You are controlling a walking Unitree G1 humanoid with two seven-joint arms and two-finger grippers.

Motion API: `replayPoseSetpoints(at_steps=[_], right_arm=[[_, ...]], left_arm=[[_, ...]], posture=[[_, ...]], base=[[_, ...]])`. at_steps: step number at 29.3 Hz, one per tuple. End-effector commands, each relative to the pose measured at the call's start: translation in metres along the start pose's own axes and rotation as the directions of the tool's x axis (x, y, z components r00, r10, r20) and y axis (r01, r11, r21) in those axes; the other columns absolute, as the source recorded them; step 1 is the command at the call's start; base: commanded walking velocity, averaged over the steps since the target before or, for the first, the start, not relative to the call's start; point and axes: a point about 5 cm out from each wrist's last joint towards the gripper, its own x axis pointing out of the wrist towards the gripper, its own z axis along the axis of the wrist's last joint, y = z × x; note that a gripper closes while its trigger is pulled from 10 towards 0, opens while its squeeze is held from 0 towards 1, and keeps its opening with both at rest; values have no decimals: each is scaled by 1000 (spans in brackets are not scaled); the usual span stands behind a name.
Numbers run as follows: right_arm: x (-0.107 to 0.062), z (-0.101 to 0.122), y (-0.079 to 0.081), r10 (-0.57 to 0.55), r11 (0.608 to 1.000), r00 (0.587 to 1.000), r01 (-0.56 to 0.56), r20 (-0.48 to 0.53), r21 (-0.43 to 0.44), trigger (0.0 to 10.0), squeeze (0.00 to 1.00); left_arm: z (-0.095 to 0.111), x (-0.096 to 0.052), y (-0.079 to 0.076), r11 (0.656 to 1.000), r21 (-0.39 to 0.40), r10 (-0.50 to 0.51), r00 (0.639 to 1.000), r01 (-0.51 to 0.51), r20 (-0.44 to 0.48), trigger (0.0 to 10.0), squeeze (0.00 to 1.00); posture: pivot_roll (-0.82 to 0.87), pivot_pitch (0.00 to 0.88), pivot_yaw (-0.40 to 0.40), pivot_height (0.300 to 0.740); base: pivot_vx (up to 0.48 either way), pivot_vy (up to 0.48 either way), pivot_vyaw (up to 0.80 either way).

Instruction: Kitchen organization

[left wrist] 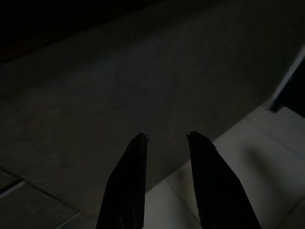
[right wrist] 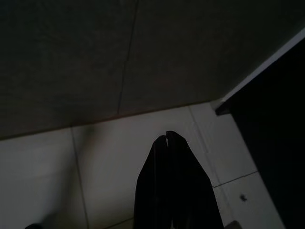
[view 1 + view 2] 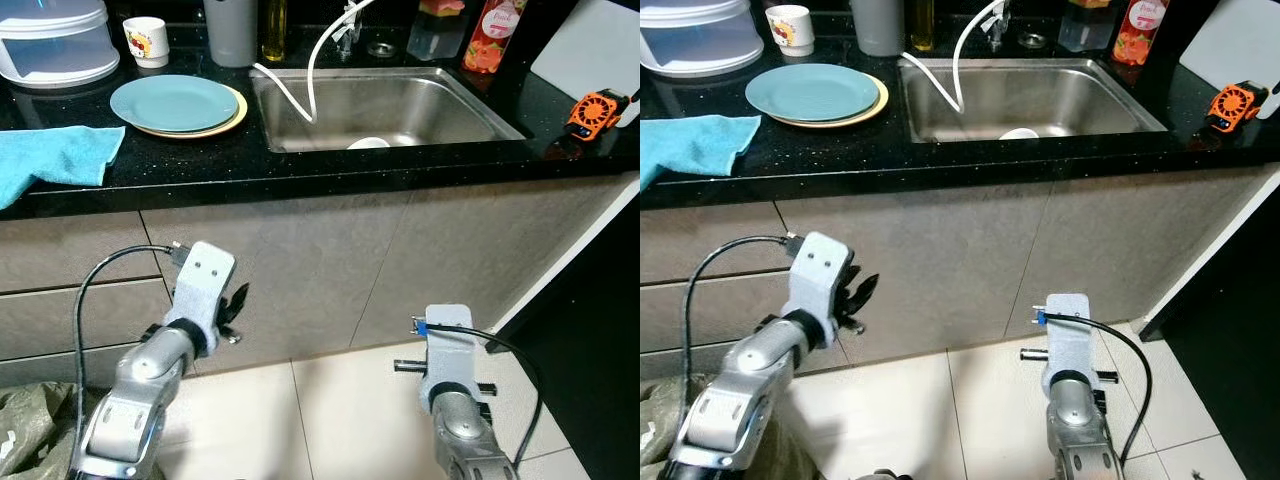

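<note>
Grippers (image 3: 236,305) well below plates (image 3: 175,102)

No text, brand, number or sign is legible, except a word that looks like "Peach" on the red-labelled bottle. The red-labelled bottle (image 3: 494,36) behind the sink (image 3: 500,118) carries other print too small and blurred to make out, and the white mug (image 3: 146,42) on the black counter (image 3: 300,165) bears a coloured motif without readable lettering. The orange fan (image 3: 594,110) shows no readable marking.
</note>
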Motion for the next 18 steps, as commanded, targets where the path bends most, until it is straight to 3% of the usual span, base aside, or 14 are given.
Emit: replayPoseSetpoints(at_steps=[1,4,6,7,9,10,11,14,15,16,17,18], right_arm=[[2,7,-4,-12,999,999,11,50,31,10000,0],[2,19,-3,-20,998,992,13,126,54,10000,0],[0,28,-2,-12,999,984,4,179,43,10000,0],[-1,30,-1,-9,999,981,2,194,36,10000,0],[-6,36,4,74,992,970,-95,233,82,10000,0],[-14,43,14,223,946,933,-277,284,166,10000,0],[-14,43,14,223,946,933,-277,284,166,10000,0],[-22,52,20,349,802,873,-467,341,373,10000,0],[-22,52,20,349,802,873,-467,341,373,10000,0],[-25,60,21,377,731,833,-536,404,422,10000,0],[-25,60,21,377,731,833,-536,404,422,10000,0],[-26,65,22,371,700,822,-554,432,451,10000,0]], left_arm=[[0,-2,-1,1000,3,6,1000,-6,24,10000,0],[9,-4,1,997,56,43,993,-50,113,10000,0],[20,-10,-11,958,288,-65,978,5,198,10000,0],[22,-13,-16,932,361,-119,970,35,214,10000,0],[20,-17,-20,941,322,-166,969,102,181,10000,0],[16,-16,-19,978,163,-159,975,133,154,10000,0],[16,-16,-19,978,163,-159,975,133,154,10000,0],[18,-12,-23,979,91,-195,969,182,151,10000,0],[18,-12,-23,979,91,-195,969,182,151,10000,0],[21,-12,-28,971,-41,-226,959,236,172,10000,0],[21,-12,-28,971,-41,-226,959,236,172,10000,0],[22,-12,-32,954,-119,-251,950,275,184,10000,0]], posture=[[149,96,-58,740],[152,97,-63,740],[141,100,-69,740],[141,100,-69,740],[131,99,-74,740],[138,101,-82,740],[138,101,-82,740],[134,103,-95,740],[134,103,-95,740],[134,102,-102,740],[134,102,-102,740],[138,103,-106,740]], base=[[0,0,0],[0,0,0],[0,0,0],[0,0,0],[0,0,0],[0,0,0],[0,0,0],[0,0,0],[0,0,0],[0,0,0],[0,0,0],[0,0,0]])
